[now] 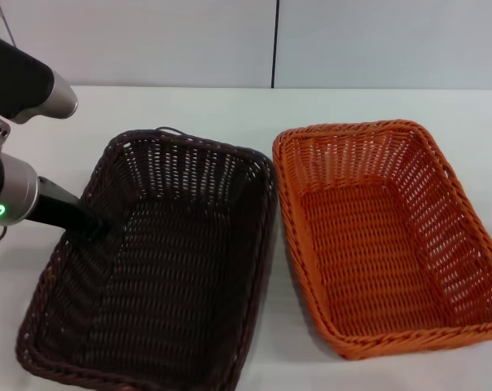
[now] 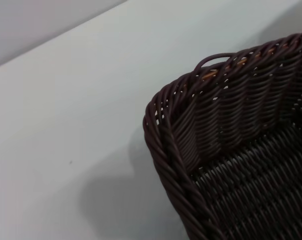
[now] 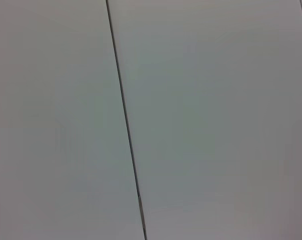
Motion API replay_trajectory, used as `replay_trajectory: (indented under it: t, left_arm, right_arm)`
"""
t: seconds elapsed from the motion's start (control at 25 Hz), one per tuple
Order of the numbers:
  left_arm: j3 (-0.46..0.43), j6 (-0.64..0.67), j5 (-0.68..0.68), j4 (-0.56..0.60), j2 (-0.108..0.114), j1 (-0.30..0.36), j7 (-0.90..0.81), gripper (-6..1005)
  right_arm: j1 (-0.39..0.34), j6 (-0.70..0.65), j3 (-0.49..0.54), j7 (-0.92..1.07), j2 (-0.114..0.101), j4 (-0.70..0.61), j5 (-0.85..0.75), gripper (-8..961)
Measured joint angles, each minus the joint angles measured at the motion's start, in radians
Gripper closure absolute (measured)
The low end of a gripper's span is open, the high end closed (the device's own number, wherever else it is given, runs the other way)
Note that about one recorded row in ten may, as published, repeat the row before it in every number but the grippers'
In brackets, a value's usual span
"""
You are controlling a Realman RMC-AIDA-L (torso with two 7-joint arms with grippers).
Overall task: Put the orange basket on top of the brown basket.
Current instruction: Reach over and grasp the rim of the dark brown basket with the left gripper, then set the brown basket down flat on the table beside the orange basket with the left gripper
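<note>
The brown basket stands on the white table at the left, empty. The orange basket stands beside it on the right, empty, with a narrow gap between them. My left gripper reaches from the left to the brown basket's left rim, its dark tip at the wall just inside the rim. The left wrist view shows a corner of the brown basket close up, and none of my own fingers. My right gripper is out of view; the right wrist view shows only a pale panelled wall.
The white table runs behind both baskets up to a grey wall with a vertical seam. The brown basket reaches near the table's front edge. A thin loop of weave sticks up at its far rim.
</note>
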Motion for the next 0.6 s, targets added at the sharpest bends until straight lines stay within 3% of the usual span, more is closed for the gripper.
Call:
replay_trajectory:
  t: [0.2, 0.28, 0.6]
  left_arm:
    - [-0.038, -0.047, -0.011, 0.000, 0.000, -0.030, 0.091, 755]
    - [-0.113, -0.126, -0.006, -0.002, 0.001, -0.093, 0.248, 759]
    - [-0.171, -0.179, -0.004, 0.005, 0.003, -0.167, 0.522, 772]
  right_arm:
    - [0.000, 0.007, 0.000, 0.000, 0.000, 0.000, 0.000, 127]
    - [0.000, 0.008, 0.000, 0.000, 0.000, -0.002, 0.000, 127]
    - [-0.026, 0.052, -0.012, 0.000, 0.003, -0.025, 0.000, 126]
